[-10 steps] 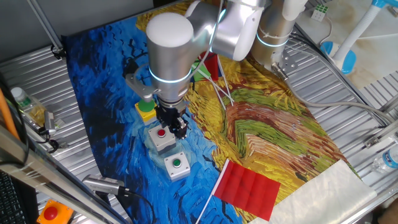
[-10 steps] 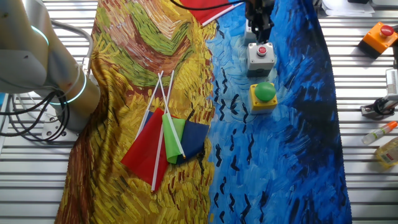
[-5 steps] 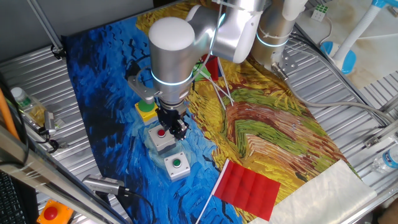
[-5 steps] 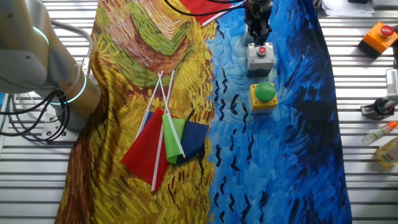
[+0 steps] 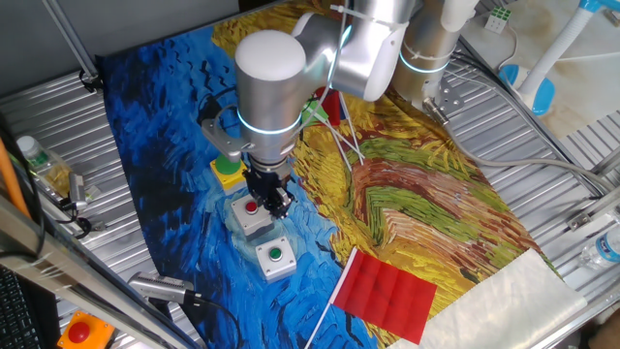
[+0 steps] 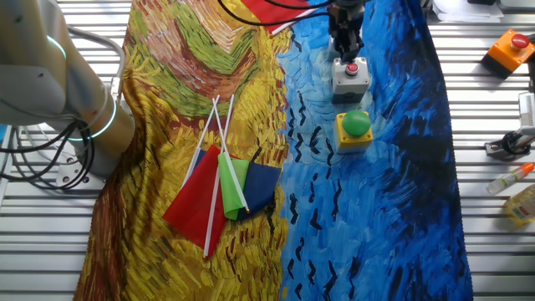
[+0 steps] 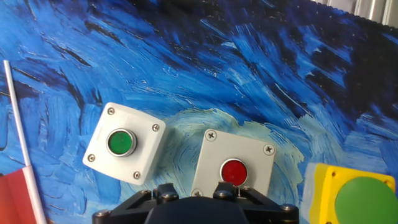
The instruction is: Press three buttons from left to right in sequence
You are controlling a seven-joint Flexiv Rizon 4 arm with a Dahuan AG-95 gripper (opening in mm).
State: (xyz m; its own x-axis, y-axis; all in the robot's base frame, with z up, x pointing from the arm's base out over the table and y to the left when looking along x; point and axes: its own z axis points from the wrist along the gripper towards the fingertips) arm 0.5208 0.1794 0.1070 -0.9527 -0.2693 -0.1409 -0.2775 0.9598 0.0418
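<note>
Beside buttons point(image 5: 254, 208), red flag point(image 5: 389, 294), hand point(image 5: 274, 202) overhead

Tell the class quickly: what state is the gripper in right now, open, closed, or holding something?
Gripper: partly open, holding nothing. It hangs over the grey square box with the small red cap.

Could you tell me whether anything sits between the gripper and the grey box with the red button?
Nothing visible does. The gripper hangs just above the grey box with the red button, and the hand view shows its cap bare. The yellow box and the green-button box flank it on either side.
</note>
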